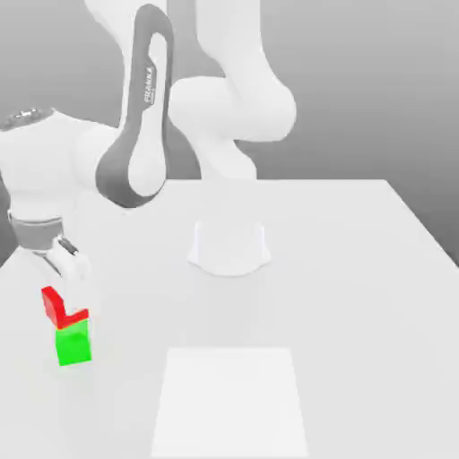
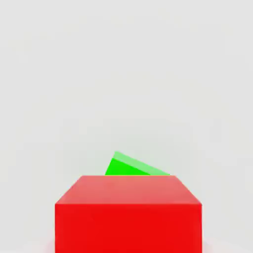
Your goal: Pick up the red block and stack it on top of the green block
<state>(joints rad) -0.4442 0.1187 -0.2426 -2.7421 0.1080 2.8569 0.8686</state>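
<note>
Red block (image 2: 128,213), nearest the hand camera, hides most of the green block (image 2: 129,167) beneath it. Across the white tabletop (image 1: 359,296), the white arm (image 1: 134,134) reaches toward nine o'clock in the exterior view. Its claw (image 1: 64,269) is fully closed on the red block (image 1: 61,307), just above the green block (image 1: 73,344), near the tabletop's edge at eight o'clock. Seemingly tilted and offset, the red block, if released now, could slide off or nudge the green one toward that edge. Open room stretches toward three o'clock.
</note>
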